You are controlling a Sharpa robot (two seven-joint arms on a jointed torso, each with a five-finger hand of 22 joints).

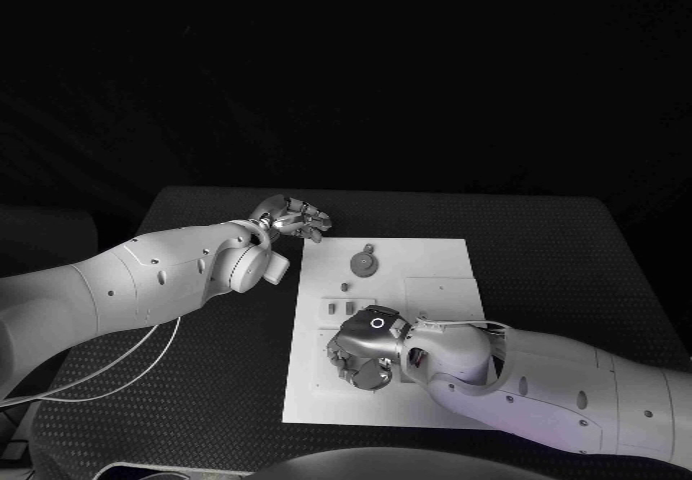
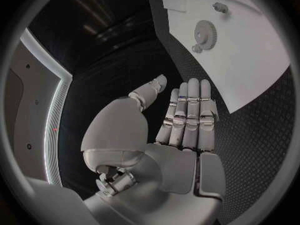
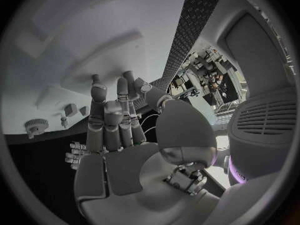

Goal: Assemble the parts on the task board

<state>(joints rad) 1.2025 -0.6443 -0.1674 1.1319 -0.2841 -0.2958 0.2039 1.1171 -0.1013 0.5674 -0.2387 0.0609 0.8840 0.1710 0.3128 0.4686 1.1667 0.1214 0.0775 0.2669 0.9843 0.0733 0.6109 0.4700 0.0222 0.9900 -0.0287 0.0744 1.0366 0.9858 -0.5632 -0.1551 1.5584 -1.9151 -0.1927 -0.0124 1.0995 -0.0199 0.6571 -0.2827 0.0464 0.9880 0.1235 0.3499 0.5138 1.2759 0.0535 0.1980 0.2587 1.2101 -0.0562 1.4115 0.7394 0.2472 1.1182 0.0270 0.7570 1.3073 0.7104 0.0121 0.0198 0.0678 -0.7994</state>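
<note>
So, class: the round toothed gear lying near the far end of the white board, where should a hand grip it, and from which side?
Grip the gear by its toothed rim, coming straight down from above. It appears to lie flat on the task board, so only its rim offers opposing faces to pinch. The left hand hovers open just off the board's far left corner, probably the nearer one.

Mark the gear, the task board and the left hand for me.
gear (image 1: 365, 263), head view, middle of its round face.
task board (image 1: 440, 262), head view, bare far part.
left hand (image 2: 181, 117), left wrist view, middle of its fingers.
</note>
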